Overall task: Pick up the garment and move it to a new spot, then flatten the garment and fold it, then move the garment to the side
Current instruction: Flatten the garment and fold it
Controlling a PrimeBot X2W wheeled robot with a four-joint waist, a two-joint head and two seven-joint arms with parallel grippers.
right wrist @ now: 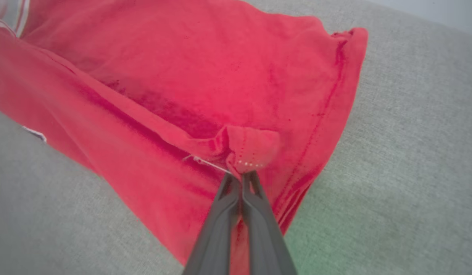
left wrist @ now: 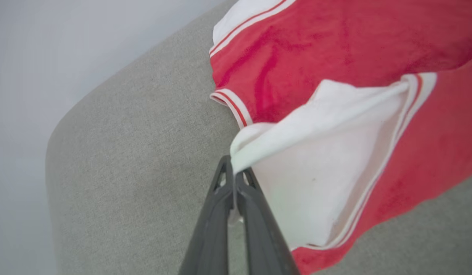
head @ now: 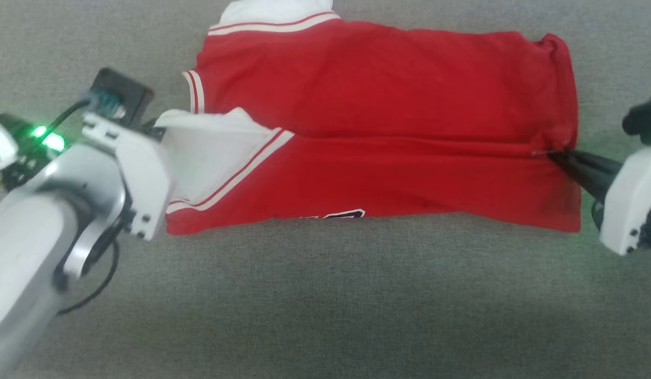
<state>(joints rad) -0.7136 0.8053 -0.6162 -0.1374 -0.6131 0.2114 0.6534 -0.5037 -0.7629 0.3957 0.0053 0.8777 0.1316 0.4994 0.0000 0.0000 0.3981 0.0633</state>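
The garment (head: 378,105), a red jersey with white sleeves and striped trim, lies lengthwise on the grey cushion, its near long edge folded up over the middle. A sliver of black lettering (head: 338,215) peeks out at the front fold. My left gripper (left wrist: 233,172) is shut on the tip of the white sleeve (left wrist: 319,168), holding it a little off the cloth. My right gripper (right wrist: 242,175) is shut on a pinched corner of the red hem (right wrist: 253,149) at the garment's right end, where its dark fingers (head: 583,167) meet the fold line.
The grey fabric surface (head: 325,300) stretches wide in front of the garment. Its rounded edge (left wrist: 87,99) drops off beyond the left gripper toward a pale wall. A black cable (head: 93,295) loops under my left forearm.
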